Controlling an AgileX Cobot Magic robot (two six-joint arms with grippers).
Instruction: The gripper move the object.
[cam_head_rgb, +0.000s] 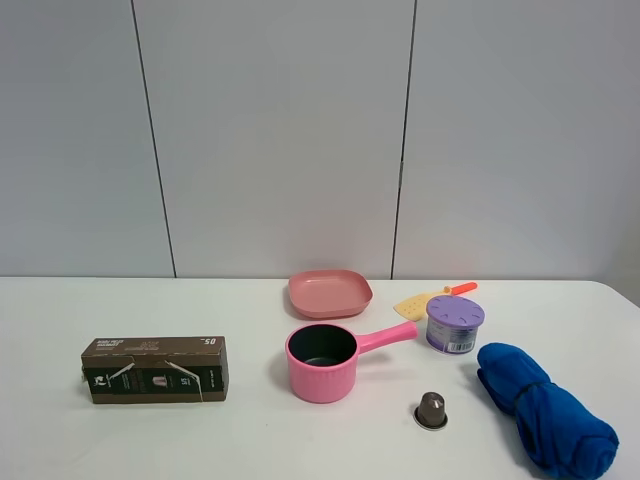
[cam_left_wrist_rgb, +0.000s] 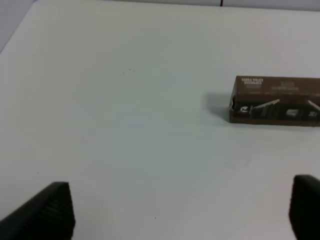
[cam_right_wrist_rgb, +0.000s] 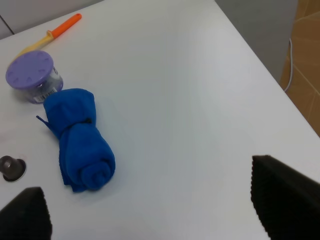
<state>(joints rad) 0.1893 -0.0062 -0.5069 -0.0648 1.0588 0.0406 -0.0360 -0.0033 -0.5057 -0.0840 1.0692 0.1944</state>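
The object is a bright blue rolled fabric bundle lying on the white table at the front right. It also shows in the right wrist view. My right gripper is open and empty, above the table and apart from the bundle. Its two dark fingertips show at the frame's corners. My left gripper is open and empty over bare table, with one fingertip in each bottom corner. Neither arm shows in the exterior view.
A brown cardboard box lies at the left and also shows in the left wrist view. A pink pot, a pink plate, a purple-lidded can, a yellow-orange spatula and a small capsule stand mid-table. The table edge runs well away from the bundle.
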